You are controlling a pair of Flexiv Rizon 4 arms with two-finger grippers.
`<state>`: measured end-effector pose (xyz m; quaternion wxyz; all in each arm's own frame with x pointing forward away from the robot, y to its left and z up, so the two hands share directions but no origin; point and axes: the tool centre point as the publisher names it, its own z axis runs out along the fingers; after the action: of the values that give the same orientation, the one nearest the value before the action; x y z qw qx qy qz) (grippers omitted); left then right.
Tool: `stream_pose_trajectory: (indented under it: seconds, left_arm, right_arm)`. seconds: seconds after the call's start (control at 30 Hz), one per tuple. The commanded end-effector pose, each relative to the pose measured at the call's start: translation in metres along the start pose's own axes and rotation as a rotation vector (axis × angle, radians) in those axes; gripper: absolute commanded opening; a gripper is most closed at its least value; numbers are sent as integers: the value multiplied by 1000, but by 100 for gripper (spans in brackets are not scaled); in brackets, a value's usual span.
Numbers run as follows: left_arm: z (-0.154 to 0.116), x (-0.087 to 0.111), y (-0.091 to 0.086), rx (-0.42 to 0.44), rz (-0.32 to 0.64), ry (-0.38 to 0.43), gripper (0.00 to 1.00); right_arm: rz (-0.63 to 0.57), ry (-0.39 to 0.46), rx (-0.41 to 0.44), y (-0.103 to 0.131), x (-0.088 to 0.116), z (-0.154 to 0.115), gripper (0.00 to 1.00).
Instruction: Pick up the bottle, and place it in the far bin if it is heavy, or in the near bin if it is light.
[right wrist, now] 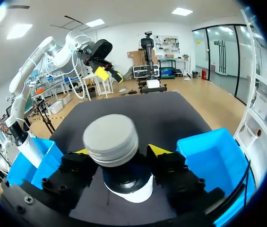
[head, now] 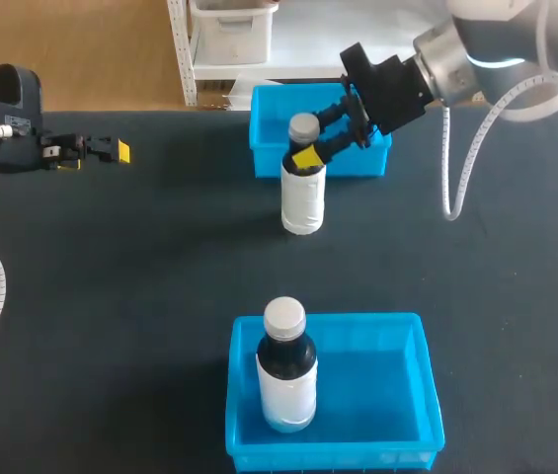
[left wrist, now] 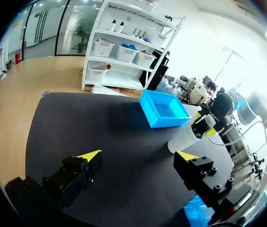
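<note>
The bottle, white-labelled with a grey cap, stands upright on the dark table just in front of the far blue bin. My right gripper comes in from the back right and is closing on the bottle's neck below the cap. In the right wrist view the cap rises between the two yellow-tipped fingers. My left gripper hovers open and holding nothing at the far left, well away from the bottle. The near blue bin lies at the table's front.
A second bottle with a dark body and white label stands upright in the left part of the near bin. A white cable hangs from my right arm over the table's right side. The far bin holds nothing.
</note>
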<state>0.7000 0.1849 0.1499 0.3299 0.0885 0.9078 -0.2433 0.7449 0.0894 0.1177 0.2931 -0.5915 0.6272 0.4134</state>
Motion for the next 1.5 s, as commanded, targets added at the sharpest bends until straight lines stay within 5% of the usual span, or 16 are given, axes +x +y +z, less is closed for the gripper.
stream_pose_trajectory:
  seconds: [0.03,0.73,0.97,1.5]
  left_arm:
    - [0,0,0,0,0,0,100]
    - [0,0,0,0,0,0,100]
    - [0,0,0,0,0,0,100]
    - [0,0,0,0,0,0,100]
  right_arm:
    - [2,-1,0,-1,1,1,53]
    - [8,-6,1,-3,0,0,48]
    - [3,-4,3,-3,-1,-1,56]
    - [-4,-6,4,-2,-4,-3,49]
